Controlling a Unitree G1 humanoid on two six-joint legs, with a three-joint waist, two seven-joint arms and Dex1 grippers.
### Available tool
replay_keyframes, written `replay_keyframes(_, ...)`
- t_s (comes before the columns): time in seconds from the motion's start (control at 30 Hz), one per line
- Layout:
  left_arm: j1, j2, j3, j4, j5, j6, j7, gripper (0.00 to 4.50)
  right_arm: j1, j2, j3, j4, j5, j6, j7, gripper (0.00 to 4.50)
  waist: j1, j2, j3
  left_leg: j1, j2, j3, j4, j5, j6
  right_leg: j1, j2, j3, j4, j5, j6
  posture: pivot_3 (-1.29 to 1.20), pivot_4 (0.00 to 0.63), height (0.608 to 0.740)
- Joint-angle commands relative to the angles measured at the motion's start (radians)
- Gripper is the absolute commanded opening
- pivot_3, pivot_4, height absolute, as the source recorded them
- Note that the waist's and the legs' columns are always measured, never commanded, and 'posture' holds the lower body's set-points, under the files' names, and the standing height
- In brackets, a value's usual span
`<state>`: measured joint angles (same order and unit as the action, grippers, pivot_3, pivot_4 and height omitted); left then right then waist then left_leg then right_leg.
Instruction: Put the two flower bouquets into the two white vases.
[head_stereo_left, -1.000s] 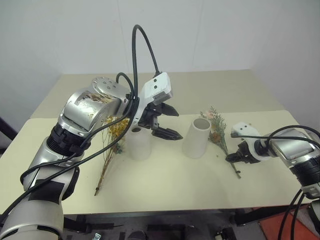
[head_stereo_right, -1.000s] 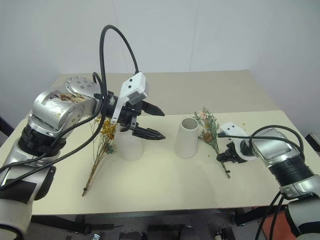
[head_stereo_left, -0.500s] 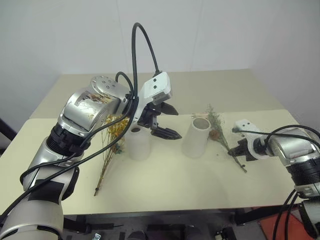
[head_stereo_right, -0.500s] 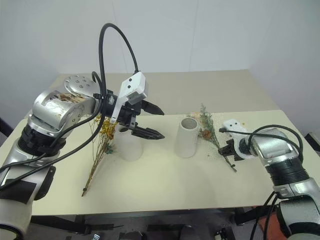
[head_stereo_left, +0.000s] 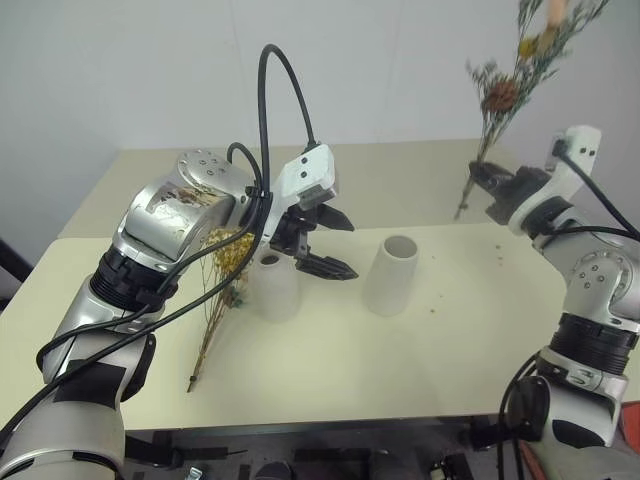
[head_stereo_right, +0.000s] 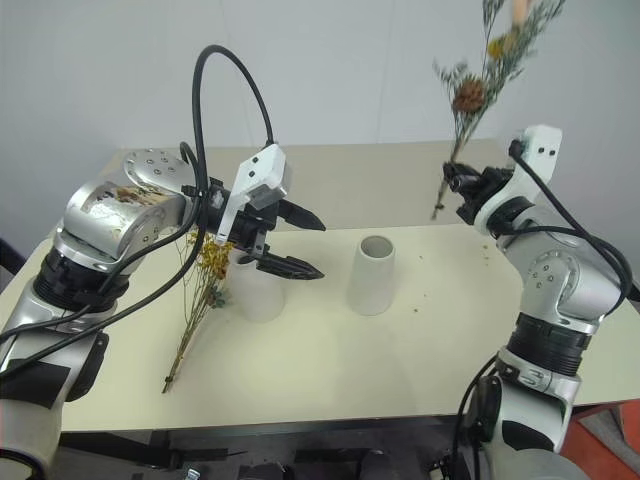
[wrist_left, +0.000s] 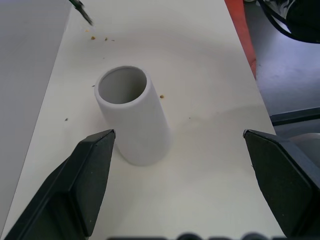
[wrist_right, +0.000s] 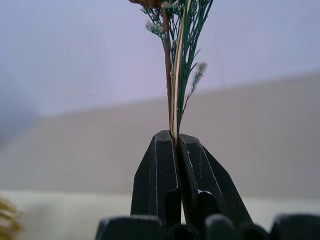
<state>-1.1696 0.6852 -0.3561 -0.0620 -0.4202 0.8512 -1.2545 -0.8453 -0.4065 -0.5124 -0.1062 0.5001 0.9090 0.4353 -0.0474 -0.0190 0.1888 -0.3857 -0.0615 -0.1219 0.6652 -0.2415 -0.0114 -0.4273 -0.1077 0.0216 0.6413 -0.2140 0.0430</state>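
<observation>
My right gripper (head_stereo_left: 482, 180) is shut on the stems of the smaller grey-green bouquet (head_stereo_left: 503, 92) and holds it high above the table's far right, blooms pointing up. In the right wrist view the stems (wrist_right: 173, 75) rise from between the closed fingertips. The tall cylinder vase (head_stereo_left: 392, 275) stands mid-table, below and left of that bouquet. My left gripper (head_stereo_left: 353, 250) hangs open in front of the rounded bottle vase (head_stereo_left: 278, 288), its fingers pointing toward the cylinder vase (wrist_left: 132, 120). The yellow bouquet (head_stereo_left: 222, 275) lies on the table left of the bottle vase.
The beige table (head_stereo_left: 420, 380) carries a few crumbs (head_stereo_left: 432, 308) of dried flower right of the cylinder vase. A black cable (head_stereo_left: 285, 90) loops above my left arm. A white wall stands behind the table.
My right gripper closed on the grey-green bouquet's stems beside the cylinder vase, lifted it off the table and swung it upright, high at the right. The left arm stayed still.
</observation>
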Motion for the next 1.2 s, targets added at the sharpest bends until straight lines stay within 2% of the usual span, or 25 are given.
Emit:
replay_keyframes(0.03, -0.004, 0.008, 0.026, -0.006, 0.011, -0.019, -0.009, 4.50, -0.017, 0.009, 0.031, -0.116, 0.089, -0.079, 0.043, 0.05, -0.001, 0.000, 0.000, 0.000, 0.000, 0.000, 0.000, 0.000, 0.000, 0.000, 0.000, 0.000, 0.000, 0.000, 0.000, 0.00, 0.150, 0.740)
replay_keyframes(0.17, -0.008, 0.005, 0.025, 0.005, 0.020, -0.023, -0.013, 4.50, 0.035, 0.031, 0.099, -0.151, 0.103, -0.133, 0.054, 0.05, 0.000, 0.000, 0.000, 0.001, 0.000, 0.000, 0.000, 0.000, 0.000, 0.001, 0.000, 0.000, 0.000, 0.000, 0.000, 0.00, 0.150, 0.740)
replay_keyframes(0.27, -0.003, 0.007, 0.030, -0.002, 0.020, -0.022, -0.020, 4.50, 0.107, 0.019, 0.220, -0.181, 0.017, -0.195, 0.051, 0.05, 0.001, 0.000, 0.000, 0.001, 0.000, 0.001, 0.000, 0.000, 0.000, 0.001, 0.000, 0.000, 0.000, 0.000, 0.000, 0.00, 0.150, 0.740)
replay_keyframes(0.37, 0.002, 0.009, 0.031, -0.007, 0.025, -0.022, -0.022, 4.50, 0.162, 0.009, 0.279, -0.212, 0.004, -0.231, 0.068, 0.05, 0.001, 0.000, 0.000, 0.001, 0.000, 0.001, 0.000, 0.000, 0.000, 0.001, 0.000, 0.000, 0.001, 0.000, 0.000, 0.00, 0.150, 0.740)
replay_keyframes(0.83, 0.001, 0.006, 0.036, -0.008, 0.027, -0.033, -0.023, 4.50, 0.323, -0.016, 0.317, -0.317, 0.035, -0.236, 0.062, 0.05, 0.001, 0.000, 0.000, 0.001, 0.000, 0.001, 0.000, 0.000, 0.000, 0.000, 0.001, 0.001, 0.000, 0.000, 0.000, 0.00, 0.150, 0.740)
replay_keyframes(0.97, -0.005, -0.001, 0.033, 0.004, 0.035, -0.045, -0.024, 4.50, 0.336, -0.014, 0.327, -0.328, 0.027, -0.245, 0.046, 1.13, 0.001, 0.000, 0.000, 0.002, 0.000, 0.002, 0.000, 0.000, 0.000, 0.000, 0.001, 0.002, 0.001, 0.000, 0.000, 0.00, 0.150, 0.740)
replay_keyframes(1.2, -0.006, -0.004, 0.032, 0.017, 0.037, -0.060, -0.033, 4.50, 0.356, -0.025, 0.334, -0.338, 0.022, -0.258, 0.036, 3.59, 0.002, 0.000, 0.000, 0.002, 0.000, 0.002, 0.000, 0.000, 0.000, 0.000, 0.001, 0.002, 0.001, 0.000, 0.000, 0.00, 0.150, 0.740)
